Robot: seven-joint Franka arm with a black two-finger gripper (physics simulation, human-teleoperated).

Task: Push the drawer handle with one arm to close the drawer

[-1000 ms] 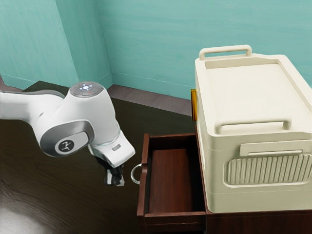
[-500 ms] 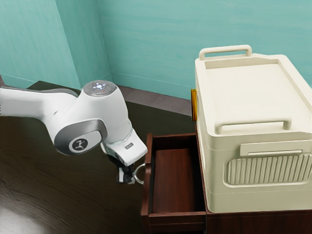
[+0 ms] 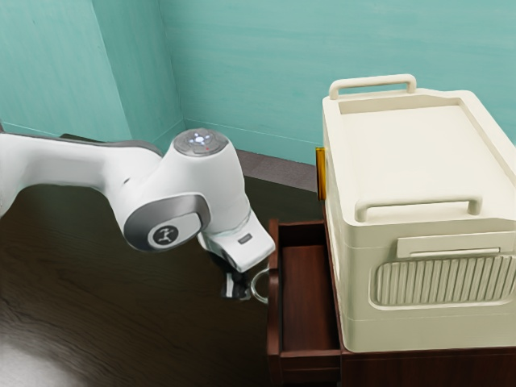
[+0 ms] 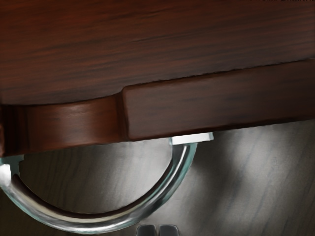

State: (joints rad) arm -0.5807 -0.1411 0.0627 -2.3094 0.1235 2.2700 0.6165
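On the outer face of the part-open drawer, the handle lies directly to the exterior view's right of the gripper, near its fingertips; contact cannot be confirmed. The handle's long span runs along the drawer face, crosswise to the push required, with its curve bowed out toward the gripper. Appearance: a bright metal half-ring, mounted at both ends on dark red-brown wood. Gripper fingers are together, nothing between them; in the wrist view they sit off the curve's middle, toward one mount. Single arm in use. Beyond the drawer stands the cabinet, bearing a cream case. Judged next: push straight toward the cabinet; an off-centre push might slip along the curve.
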